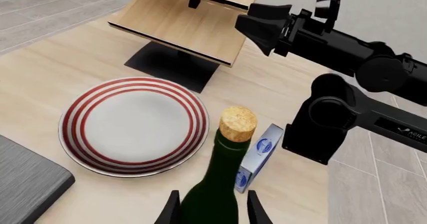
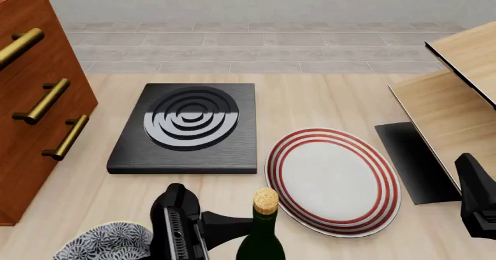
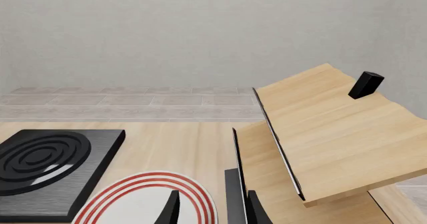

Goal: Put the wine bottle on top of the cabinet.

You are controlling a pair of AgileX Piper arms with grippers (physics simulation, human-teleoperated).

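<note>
Front view: left gripper (image 2: 232,225), arm reaching level from the left, clamps the upright dark green glass wine bottle (image 2: 262,237) at the table's near edge. Reddish-brown wooden cabinet (image 2: 31,97) at left edge. Right gripper (image 3: 210,209) fingers narrowly parted, empty.

One wine bottle (image 2: 262,237), one red-striped plate (image 2: 333,180), one black hob (image 2: 188,127), one cabinet (image 2: 35,97), one pale shelf unit (image 2: 453,106), one small blue box (image 1: 259,156), one patterned bowl (image 2: 104,244), two arms.
</note>
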